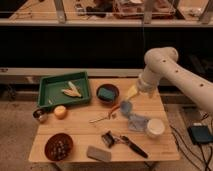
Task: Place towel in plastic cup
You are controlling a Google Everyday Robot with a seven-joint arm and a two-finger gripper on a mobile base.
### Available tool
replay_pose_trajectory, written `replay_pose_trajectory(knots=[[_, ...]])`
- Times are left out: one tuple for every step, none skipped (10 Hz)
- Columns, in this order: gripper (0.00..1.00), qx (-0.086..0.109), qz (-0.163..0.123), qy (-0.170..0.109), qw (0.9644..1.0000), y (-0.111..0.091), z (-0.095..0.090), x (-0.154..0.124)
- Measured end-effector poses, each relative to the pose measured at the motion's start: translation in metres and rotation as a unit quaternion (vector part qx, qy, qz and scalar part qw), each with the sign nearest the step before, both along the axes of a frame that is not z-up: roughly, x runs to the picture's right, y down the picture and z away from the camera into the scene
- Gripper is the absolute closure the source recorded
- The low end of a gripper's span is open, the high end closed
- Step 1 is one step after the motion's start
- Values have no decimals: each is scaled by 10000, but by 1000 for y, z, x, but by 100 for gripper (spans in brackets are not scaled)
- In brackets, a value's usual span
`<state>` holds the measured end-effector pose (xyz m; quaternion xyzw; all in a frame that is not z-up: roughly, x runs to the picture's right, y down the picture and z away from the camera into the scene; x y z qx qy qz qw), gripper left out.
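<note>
The pale blue-grey cloth towel [135,118] lies just beside the off-white plastic cup [155,128]; we see the gripper [131,93] hovering near it, spread wide and empty.

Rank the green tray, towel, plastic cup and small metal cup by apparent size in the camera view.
Largest: the green tray.
Next: the towel, then the plastic cup.
Smallest: the metal cup.
The gripper hovers open just behind the towel, holding nothing.
</note>
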<state>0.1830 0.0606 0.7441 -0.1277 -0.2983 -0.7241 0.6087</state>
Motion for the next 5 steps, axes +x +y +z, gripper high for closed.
replay_pose_trajectory(knots=[[20,24,31,-60,10000,18,8,6],[20,-60,-8,-257,9997,27,13,7],[20,-281,-128,-596,9977,36,20,4],[20,-373,-176,-748,9963,40,22,3],[20,-434,-199,-816,9955,43,23,5]])
